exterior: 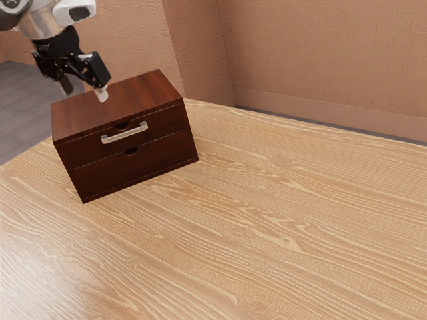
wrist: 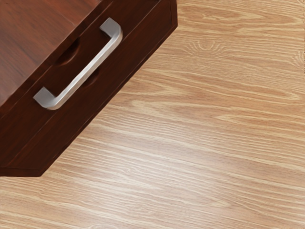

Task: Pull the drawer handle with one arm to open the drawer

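A small dark wooden cabinet [exterior: 113,100] with two drawers stands on the table near the exterior view's left. The upper drawer [exterior: 160,120] carries a silver bar handle [exterior: 124,133], and its front lies flush with the cabinet. My gripper [exterior: 84,89] hovers above the cabinet's top at its back left corner, clear of the handle, with its fingers apart and nothing between them. In the wrist view the handle [wrist: 78,71] runs slantwise across the drawer front [wrist: 133,43], below and ahead of my hand.
The lower drawer [exterior: 150,160] has only a small finger notch and sits flush too. The light wooden table [exterior: 280,220] stretches wide toward the exterior view's right and front. Brown walls [exterior: 320,53] rise behind the table's far edge.
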Controlling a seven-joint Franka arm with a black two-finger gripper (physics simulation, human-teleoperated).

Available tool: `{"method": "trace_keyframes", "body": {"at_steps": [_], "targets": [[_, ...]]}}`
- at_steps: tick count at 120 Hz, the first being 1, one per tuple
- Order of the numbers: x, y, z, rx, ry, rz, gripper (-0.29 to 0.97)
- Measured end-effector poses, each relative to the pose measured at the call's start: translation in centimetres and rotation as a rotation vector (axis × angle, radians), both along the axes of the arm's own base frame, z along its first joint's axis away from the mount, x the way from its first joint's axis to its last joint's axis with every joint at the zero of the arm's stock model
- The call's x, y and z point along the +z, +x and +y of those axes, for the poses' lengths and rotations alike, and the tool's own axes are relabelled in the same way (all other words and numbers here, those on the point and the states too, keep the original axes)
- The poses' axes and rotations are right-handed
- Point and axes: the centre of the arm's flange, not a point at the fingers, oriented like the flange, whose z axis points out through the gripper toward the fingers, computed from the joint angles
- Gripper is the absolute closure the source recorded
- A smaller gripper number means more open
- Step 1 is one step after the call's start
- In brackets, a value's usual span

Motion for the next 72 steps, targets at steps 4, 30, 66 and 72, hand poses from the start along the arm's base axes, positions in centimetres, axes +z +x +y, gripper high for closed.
{"method": "trace_keyframes", "body": {"at_steps": [4,30,66,72], "targets": [[-0.6,0.5,-0.1,-0.043,0.010,0.007,0.00],[-3.1,2.6,-0.2,-0.303,0.097,0.013,0.00],[-9.5,5.2,0.9,-0.562,0.198,0.063,0.00],[-10.2,5.5,1.0,-0.595,0.210,0.066,0.00]]}}
